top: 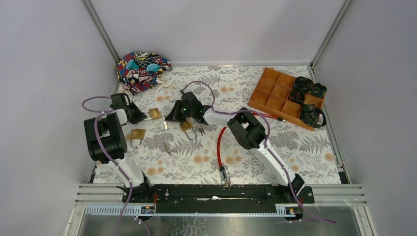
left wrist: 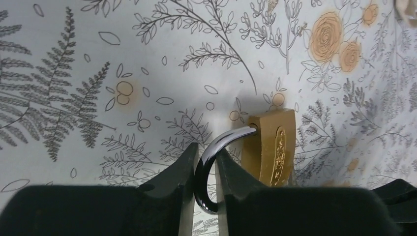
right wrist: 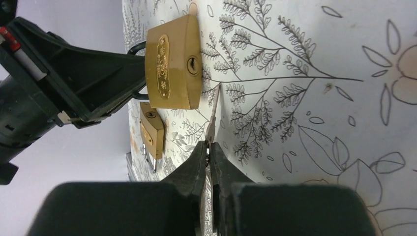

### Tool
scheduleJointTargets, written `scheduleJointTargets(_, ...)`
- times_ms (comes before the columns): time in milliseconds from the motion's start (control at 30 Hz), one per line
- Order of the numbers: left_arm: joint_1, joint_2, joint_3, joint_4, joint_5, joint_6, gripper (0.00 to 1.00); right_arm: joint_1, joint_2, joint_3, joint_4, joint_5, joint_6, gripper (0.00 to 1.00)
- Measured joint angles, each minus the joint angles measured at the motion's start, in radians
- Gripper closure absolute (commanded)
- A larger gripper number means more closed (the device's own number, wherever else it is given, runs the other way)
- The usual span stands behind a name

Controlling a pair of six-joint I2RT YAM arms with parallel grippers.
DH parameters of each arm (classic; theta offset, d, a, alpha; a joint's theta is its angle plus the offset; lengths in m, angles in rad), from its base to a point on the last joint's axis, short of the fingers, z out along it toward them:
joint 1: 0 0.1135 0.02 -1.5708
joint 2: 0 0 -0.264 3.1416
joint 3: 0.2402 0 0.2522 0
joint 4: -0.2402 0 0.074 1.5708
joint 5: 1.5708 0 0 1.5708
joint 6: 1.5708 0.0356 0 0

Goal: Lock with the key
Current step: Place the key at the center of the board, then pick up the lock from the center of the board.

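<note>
Judged step, key alignment: left gripper [left wrist: 206, 158] pinching the curved steel shackle [left wrist: 216, 147] of the brass padlock [right wrist: 174, 61] at the floral-print table's [top: 305, 147] left, right gripper [right wrist: 208, 147] clamping the slim silver key [right wrist: 214, 115], whose tip must next enter the keyhole [right wrist: 192, 64].

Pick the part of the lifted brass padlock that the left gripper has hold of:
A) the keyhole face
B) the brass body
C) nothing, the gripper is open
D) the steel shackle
D: in the left wrist view the left gripper is shut on the curved steel shackle, while the brass body of the padlock sits beside the fingers, outside the grip.
</note>
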Motion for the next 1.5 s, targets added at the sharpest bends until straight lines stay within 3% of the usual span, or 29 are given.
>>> scheduleJointTargets(133,-0.002,-0.02,-0.009,-0.008,-0.039,0.006,0.48,0.0,0.0,0.013,-0.035,0.023,-0.012,0.75)
scheduleJointTargets(233,-0.001,-0.03,0.002,-0.029,-0.057,0.011,0.36,-0.001,0.0,0.035,-0.08,0.031,-0.046,0.62)
scheduleJointTargets(300,-0.002,-0.039,0.008,-0.05,-0.077,0.015,0.19,-0.001,0.0,0.054,-0.099,0.042,-0.079,0.57)
scheduleJointTargets(400,-0.004,-0.065,0.018,-0.097,-0.121,0.032,0.02,-0.002,-0.006,0.071,-0.124,0.06,-0.137,0.5)
scheduleJointTargets(600,-0.028,-0.166,0.053,-0.185,-0.231,0.087,0.01,-0.002,-0.048,0.147,-0.344,0.139,-0.308,0.3)
scheduleJointTargets(700,-0.077,-0.222,0.102,-0.211,-0.272,0.142,0.01,-0.003,-0.121,0.158,-0.498,0.189,-0.444,0.06)
scheduleJointTargets(767,-0.114,-0.254,0.134,-0.22,-0.272,0.177,0.01,-0.006,-0.19,0.146,-0.578,0.217,-0.551,0.01)
scheduleJointTargets(933,-0.211,-0.306,0.217,-0.268,-0.167,0.265,0.02,-0.067,-0.52,-0.006,-0.806,0.231,-0.995,0.01)
scheduleJointTargets(1133,-0.417,-0.371,0.252,-0.304,0.076,0.475,0.01,-0.354,-0.747,-0.171,-1.004,0.159,-1.481,0.04)
scheduleJointTargets(1333,-0.522,-0.514,0.229,-0.312,0.425,0.632,0.02,-0.429,-0.578,-0.211,-1.128,0.129,-1.768,0.05)
scheduleJointTargets(1500,-0.559,-0.578,0.123,-0.296,0.544,0.686,0.02,-0.424,-0.414,-0.194,-1.16,0.102,-1.893,0.07)
